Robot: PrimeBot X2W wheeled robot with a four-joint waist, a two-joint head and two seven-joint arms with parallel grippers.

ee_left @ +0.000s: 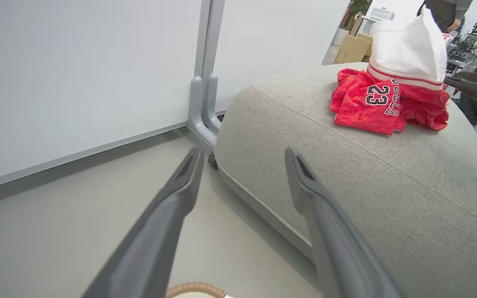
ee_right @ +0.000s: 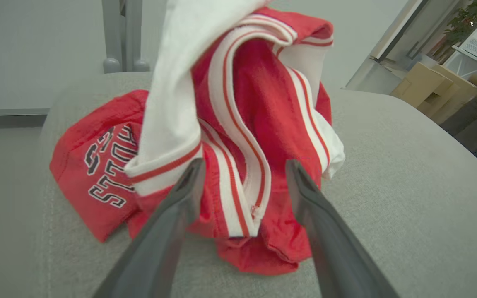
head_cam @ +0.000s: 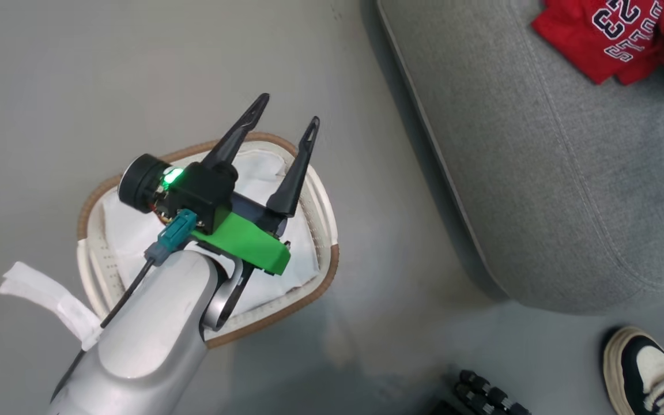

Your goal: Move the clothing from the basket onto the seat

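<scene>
The basket (head_cam: 320,276), white with a brown rim, stands on the floor at the left of the head view, and white fabric (head_cam: 263,173) lies inside it. My left gripper (head_cam: 289,109) hovers over it, open and empty; in its own view the left gripper (ee_left: 243,152) points toward the seat (ee_left: 387,186). The clothing lies on the grey seat (head_cam: 568,173): a red jersey (head_cam: 603,40) marked "23", and beside it a red-white striped piece (ee_right: 255,103) that stands up in a heap. My right gripper (ee_right: 244,163) is open just in front of that piece, its jaws set wide apart.
A person's black and white shoe (head_cam: 649,369) stands on the floor near the seat's front corner. A black object (head_cam: 482,395) sits at the bottom edge. A grey post (ee_left: 205,82) and a white wall panel rise behind the seat. Cardboard boxes (ee_right: 433,91) stand farther back.
</scene>
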